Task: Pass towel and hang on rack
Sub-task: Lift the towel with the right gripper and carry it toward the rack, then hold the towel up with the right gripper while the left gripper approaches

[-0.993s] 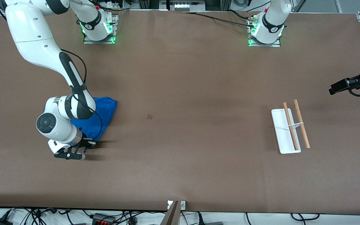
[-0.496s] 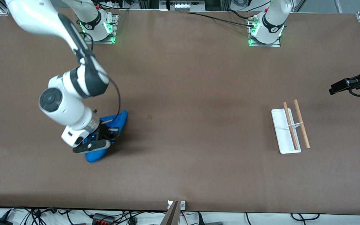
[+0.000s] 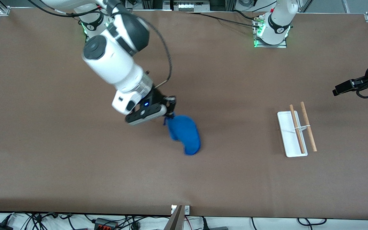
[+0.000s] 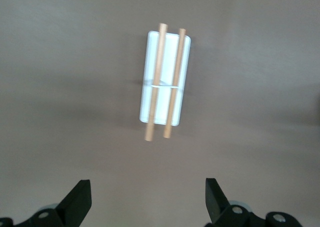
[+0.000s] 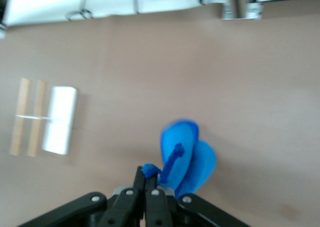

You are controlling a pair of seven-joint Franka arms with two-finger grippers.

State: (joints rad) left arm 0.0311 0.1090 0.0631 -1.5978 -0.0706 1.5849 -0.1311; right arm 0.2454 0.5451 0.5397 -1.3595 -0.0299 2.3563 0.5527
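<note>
One claw [image 3: 170, 117] hides towel [image 3: 184, 134] corner

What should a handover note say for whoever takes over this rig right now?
Right gripper: shut on the towel, which hangs bunched in the air over the middle of the table.
Left gripper: open, empty, waiting high toward the left arm's end of the table, with the rack in its wrist view.
Rack: upright, both rods bare.
Done: towel picked up.
Left: pass it to the left gripper, then drape it over the rack.
</note>
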